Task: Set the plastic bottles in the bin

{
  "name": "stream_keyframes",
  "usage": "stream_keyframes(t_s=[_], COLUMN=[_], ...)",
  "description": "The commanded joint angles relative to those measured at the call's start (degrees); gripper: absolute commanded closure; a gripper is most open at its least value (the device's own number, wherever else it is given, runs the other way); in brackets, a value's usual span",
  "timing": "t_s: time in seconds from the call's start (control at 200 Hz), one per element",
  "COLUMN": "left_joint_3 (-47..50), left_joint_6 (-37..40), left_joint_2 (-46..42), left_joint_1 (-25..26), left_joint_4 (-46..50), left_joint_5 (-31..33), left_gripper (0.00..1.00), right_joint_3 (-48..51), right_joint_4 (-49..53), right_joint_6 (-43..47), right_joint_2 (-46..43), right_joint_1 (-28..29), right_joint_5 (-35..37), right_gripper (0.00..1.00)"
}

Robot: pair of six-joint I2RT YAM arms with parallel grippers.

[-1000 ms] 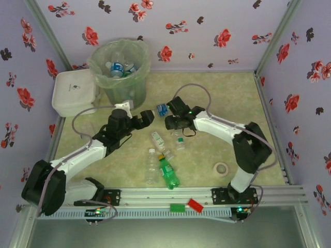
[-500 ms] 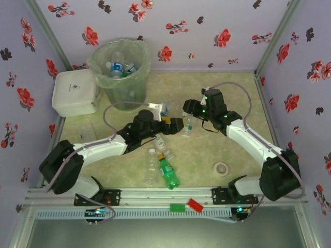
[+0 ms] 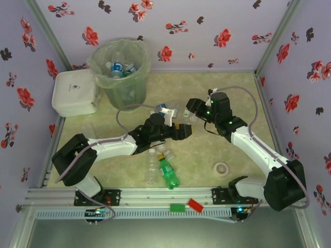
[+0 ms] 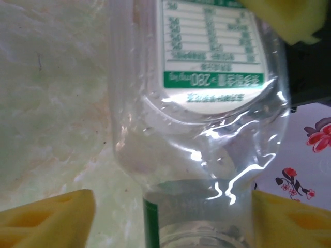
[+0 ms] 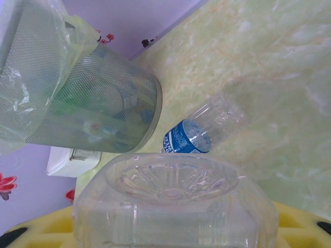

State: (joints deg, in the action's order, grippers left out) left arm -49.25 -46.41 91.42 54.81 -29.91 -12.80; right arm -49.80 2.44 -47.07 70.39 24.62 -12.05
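Lying nearest the bases, a green bottle (image 3: 168,174) is waiting on the table (image 3: 238,93). Further out, the left claw (image 3: 180,130) is straddling a green-label bottle (image 4: 207,103) with one pad (image 4: 51,222) standing clear, so it's not pinching yet. The right claw (image 3: 190,114) is clamping a clear bottle (image 5: 170,206), I'd guess for carrying. Its wrist cam is catching the bin (image 5: 103,103) mesh beyond a blue-label bottle (image 5: 199,132), while overhead is showing bottles inside.

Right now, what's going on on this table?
Plastic bottles are being cleared into the bin, which already holds some. The right gripper is shut on a clear bottle, held out in the middle. The left gripper has its fingers either side of a green-labelled bottle, perhaps the same one; whether it grips is unclear. A green bottle and others lie loose.
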Motion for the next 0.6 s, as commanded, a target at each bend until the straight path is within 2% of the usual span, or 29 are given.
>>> stream_keyframes(t_s=[0.0, 0.11, 0.2, 0.315, 0.41, 0.595], left_joint_3=[-2.33, -2.86, -2.86, -2.91, -3.12, -5.5], left_joint_6=[0.11, -0.08, 0.25, 1.7, 3.79, 7.79], left_joint_2=[1.34, 1.74, 1.63, 0.44, -0.95, -4.63], left_joint_1=[0.38, 0.42, 0.34, 0.3, 0.3, -1.89], left_joint_4=[-2.0, -1.53, -1.29, -0.22, 1.54, 7.76], left_joint_5=[-1.0, -1.0, -0.59, 1.12, 2.91, 3.8], left_gripper=[0.4, 0.54, 0.56, 0.62, 0.65, 0.65], right_joint_3=[1.6, 2.82, 2.7, 0.36, -1.68, -3.53], right_joint_4=[-2.79, -3.55, -3.8, -1.79, 0.13, 3.72], right_joint_6=[-2.14, -2.91, -3.19, -2.23, -1.04, 0.88], right_joint_2=[-1.64, -2.16, -2.58, -2.62, -2.92, -5.5], right_joint_1=[-0.28, -0.28, -0.36, -0.96, -2.37, -5.18], right_joint_5=[0.07, 0.5, 0.59, 0.96, 0.82, 1.52], right_gripper=[0.54, 0.48, 0.43, 0.16, 0.01, 0.0])
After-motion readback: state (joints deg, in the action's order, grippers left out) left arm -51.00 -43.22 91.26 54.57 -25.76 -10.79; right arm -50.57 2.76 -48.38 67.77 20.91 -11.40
